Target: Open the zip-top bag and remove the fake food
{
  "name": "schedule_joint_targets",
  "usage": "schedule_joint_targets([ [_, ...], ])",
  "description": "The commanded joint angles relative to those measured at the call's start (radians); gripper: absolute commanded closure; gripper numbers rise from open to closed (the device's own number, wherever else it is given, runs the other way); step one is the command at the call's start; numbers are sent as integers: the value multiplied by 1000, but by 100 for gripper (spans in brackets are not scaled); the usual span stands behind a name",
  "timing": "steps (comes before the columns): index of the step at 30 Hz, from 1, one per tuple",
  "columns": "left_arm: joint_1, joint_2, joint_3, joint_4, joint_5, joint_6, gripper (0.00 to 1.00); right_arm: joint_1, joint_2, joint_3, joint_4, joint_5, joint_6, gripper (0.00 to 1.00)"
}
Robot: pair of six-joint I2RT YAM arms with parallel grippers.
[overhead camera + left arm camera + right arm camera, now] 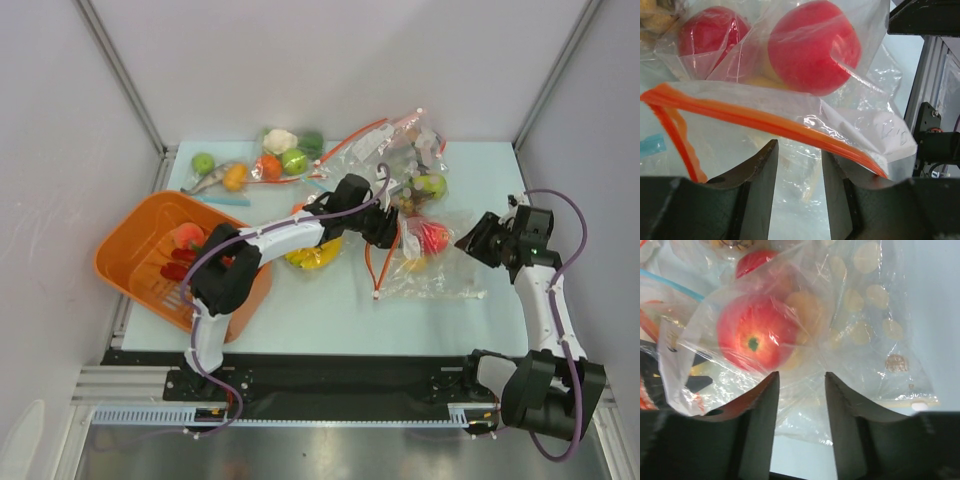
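"Plastic first. Where does the zip-top bag [440, 275] lie?"

"Right of centre in the top view, crumpled on the counter [330, 310]. Its orange-red zip strip [790, 127] faces the left arm. Two red apples [812, 47] show through the film, with paler yellow-orange fruit beside them."

"Left gripper [799, 175]?"

"Raised above the counter, at the bag's mouth. Jaws parted by a narrow gap, and the strip crosses just beyond the fingertips. Film shows past the gap, but nothing is gripped."

"Right gripper [801, 405]?"

"Near the bag's right side, pointing toward it. Jaws parted, nothing between them. One apple sits beyond, behind the dotted film. Contact with the bag cannot be told."

"Anything else on the counter?"

"Orange basket [140, 250] at the left edge, red pieces [180, 268] inside. Bananas [315, 255] under the left arm. Further bagged fruit [280, 155] along the upper edge."
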Motion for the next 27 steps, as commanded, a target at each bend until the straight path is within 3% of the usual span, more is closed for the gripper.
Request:
schedule_joint_targets([
  [1, -7, 14, 40, 71, 36, -20, 55, -19, -6, 54, 9, 11, -1, 50],
  [11, -7, 9, 31, 140, 74, -67, 52, -48, 131, 25, 187, 2, 22, 48],
  [19, -7, 32, 37, 226, 122, -153, 33, -48, 261, 30, 310, -29, 57, 56],
  [27, -9, 81, 75, 243, 125, -178, 31, -6, 329, 77, 321, -29, 62, 55],
])
